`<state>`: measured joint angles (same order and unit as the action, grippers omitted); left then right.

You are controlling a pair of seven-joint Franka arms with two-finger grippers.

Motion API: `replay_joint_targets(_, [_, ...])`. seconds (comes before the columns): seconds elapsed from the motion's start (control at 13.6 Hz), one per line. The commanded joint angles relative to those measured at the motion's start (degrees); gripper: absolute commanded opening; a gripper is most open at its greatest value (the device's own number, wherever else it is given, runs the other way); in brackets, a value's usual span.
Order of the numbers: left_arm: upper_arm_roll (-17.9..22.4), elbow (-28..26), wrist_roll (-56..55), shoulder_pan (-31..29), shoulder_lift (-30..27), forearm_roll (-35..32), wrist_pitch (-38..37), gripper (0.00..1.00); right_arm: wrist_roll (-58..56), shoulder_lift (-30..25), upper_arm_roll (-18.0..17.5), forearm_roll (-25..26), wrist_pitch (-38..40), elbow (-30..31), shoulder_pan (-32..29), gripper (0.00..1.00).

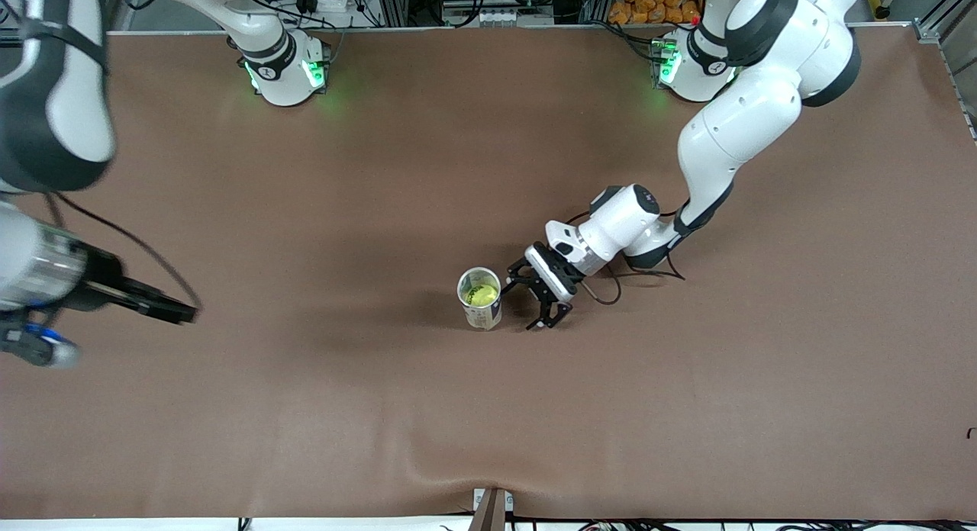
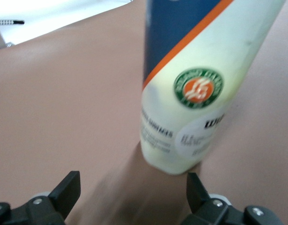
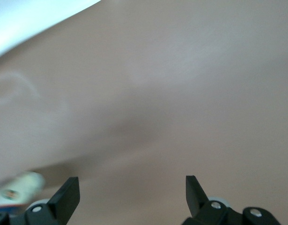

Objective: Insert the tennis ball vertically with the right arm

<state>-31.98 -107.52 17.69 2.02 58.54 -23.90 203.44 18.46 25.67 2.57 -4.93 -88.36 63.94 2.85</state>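
Observation:
An upright tennis-ball can (image 1: pixel 481 306) stands near the middle of the brown table (image 1: pixel 687 409), and a yellow tennis ball (image 1: pixel 482 293) shows inside its open top. My left gripper (image 1: pixel 527 300) is low beside the can on the left arm's side, open, with nothing between its fingers. The left wrist view shows the can (image 2: pixel 195 89) close up, with its blue, orange and pale label, past the open left gripper (image 2: pixel 133 192). My right gripper (image 1: pixel 177 310) hangs high over the right arm's end of the table, open (image 3: pixel 132 194) and empty. The can (image 3: pixel 15 193) appears small in the right wrist view.
Both arm bases (image 1: pixel 284 69) (image 1: pixel 691 65) stand along the table's edge farthest from the front camera. A black cable (image 1: pixel 611 287) loops on the table beside the left wrist. Bare brown tabletop surrounds the can.

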Motion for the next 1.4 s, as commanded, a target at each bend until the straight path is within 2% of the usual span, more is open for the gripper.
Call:
replay_joint_targets(0.0, [-1.4,-3.7,-1.4,-3.0,-2.8,-1.1,-0.2,1.0,-4.7,-2.8,-1.9,2.5,5.2,-1.0,-2.7,1.0])
replay_joint_targets(0.15, [-1.5,-5.0,-1.6,-5.4,-4.6,-1.1,-0.9,1.0,-4.8,-4.3,-1.9,2.6,7.6,-1.4,-2.3,1.0])
replay_joint_targets(0.29, [-1.5,-6.1,-1.9,-8.2,-6.7,-1.1,-2.2,1.0,-5.6,-8.7,-1.8,2.5,7.8,0.1,-1.9,1.0])
replay_joint_targets(0.44, [-2.3,-6.0,-1.9,-12.7,-9.7,-1.1,-9.5,1.0,-7.3,-14.2,-1.7,2.3,5.8,7.2,-2.0,1.0])
replay_joint_targets(0.59, [-4.9,-4.6,-4.7,-16.4,-14.0,-1.0,-20.0,1.0,-8.3,-19.8,-1.8,2.4,2.4,15.4,-2.1,1.0])
replay_joint_targets(0.74, [-6.2,-1.5,-7.2,-18.6,-16.1,-0.9,-28.1,1.0,-9.7,-21.7,-1.8,2.4,2.0,18.4,-2.0,1.0])
replay_joint_targets(0.88, [-9.7,3.5,-9.7,-21.9,-16.4,-0.3,-38.2,1.0,-9.7,-24.2,-1.8,2.5,0.9,22.5,-1.9,1.0])
replay_joint_targets(1.03, [-12.1,10.4,-12.2,-24.1,-16.7,-0.3,-49.1,1.0,-10.3,-28.1,-1.9,2.6,-4.1,28.8,-1.6,1.0])
replay_joint_targets(1.18, [-14.2,18.5,-12.3,-25.2,-16.8,0.1,-61.6,1.0,-13.0,-28.6,-1.9,3.0,-4.9,29.5,-1.8,1.0])
replay_joint_targets(1.33, [-15.7,27.2,-13.4,-26.0,-17.0,4.8,-73.8,1.0,-16.3,-28.4,-1.5,3.4,-5.0,29.1,-2.1,1.0])
